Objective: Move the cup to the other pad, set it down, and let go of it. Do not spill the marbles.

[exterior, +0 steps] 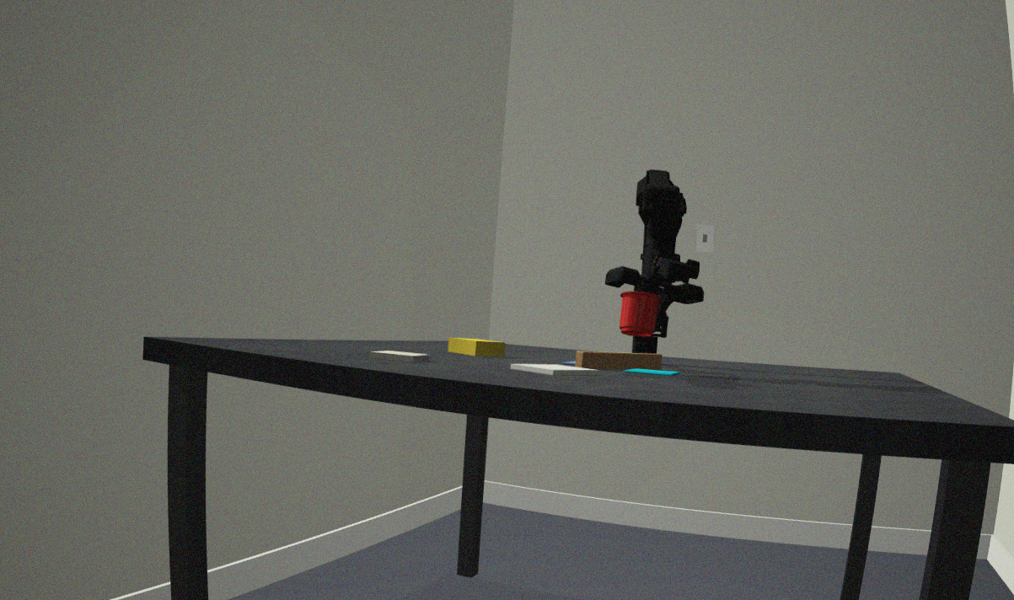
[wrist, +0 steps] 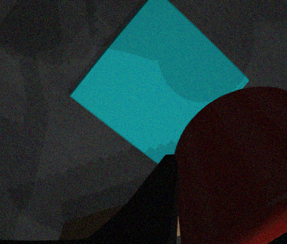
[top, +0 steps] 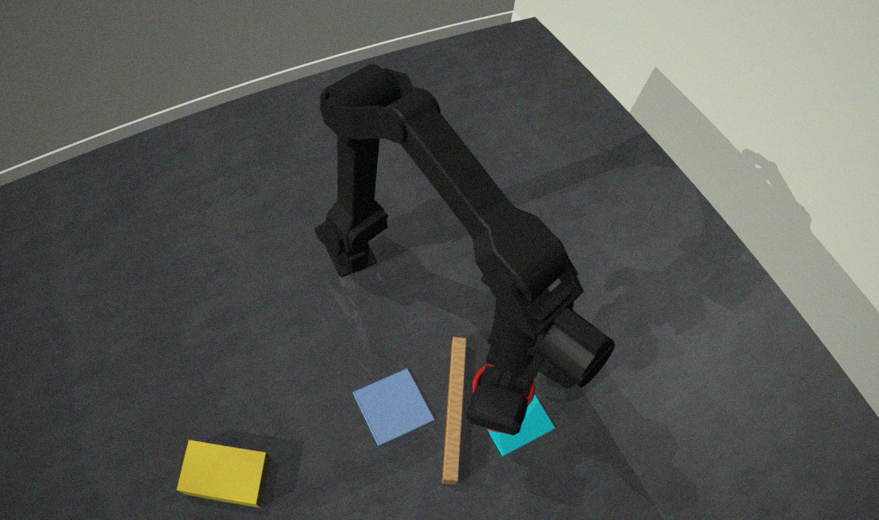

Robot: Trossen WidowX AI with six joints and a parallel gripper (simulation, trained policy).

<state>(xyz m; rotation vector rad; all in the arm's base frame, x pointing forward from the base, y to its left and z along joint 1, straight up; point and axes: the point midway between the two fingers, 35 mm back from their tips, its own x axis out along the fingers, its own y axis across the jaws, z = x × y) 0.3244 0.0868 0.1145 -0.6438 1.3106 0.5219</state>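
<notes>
A red cup (top: 531, 391) (exterior: 639, 313) (wrist: 234, 161) is held aloft near the cyan pad (top: 524, 431) (exterior: 651, 372) (wrist: 135, 89), its wall clamped by the end effector (top: 503, 387) (exterior: 648, 291). Rigid and light, probably, it is best gripped at the rim, kept level

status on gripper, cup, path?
Gripper shut on red cup. Cup raised, upright, above table. Wooden bar below cup's level. Marbles not visible.
</notes>
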